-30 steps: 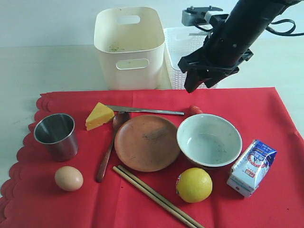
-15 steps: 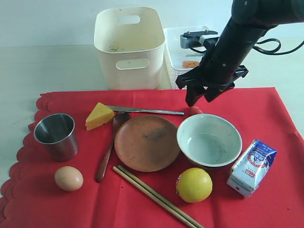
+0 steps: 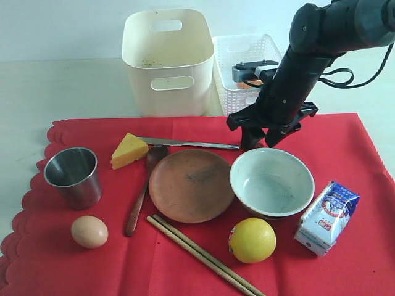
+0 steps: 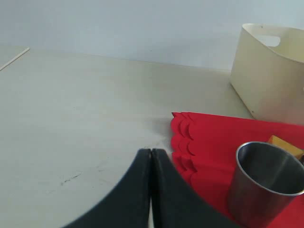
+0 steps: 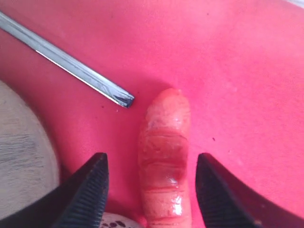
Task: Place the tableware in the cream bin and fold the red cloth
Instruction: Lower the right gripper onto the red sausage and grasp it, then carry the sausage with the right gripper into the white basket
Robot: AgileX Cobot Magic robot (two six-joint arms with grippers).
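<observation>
The right end effector (image 3: pixel 260 139) is being held spread low over the red cloth (image 3: pixel 358 148), its fingers straddling a small orange-red sausage-like piece (image 5: pixel 164 156) beside the tip of the slim metal knife (image 3: pixel 188 143), close to the white bowl (image 3: pixel 272 182). The left end effector (image 4: pixel 151 156) is being held pressed together over the bare tabletop (image 4: pixel 71 109), near the steel cup (image 4: pixel 266 183). The tableware is being left lying on the cloth, in front of the cream bin (image 3: pixel 168 61).

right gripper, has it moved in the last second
Yes. The right gripper has dropped from in front of the white lattice basket to just above the red cloth, behind the white bowl.
</observation>
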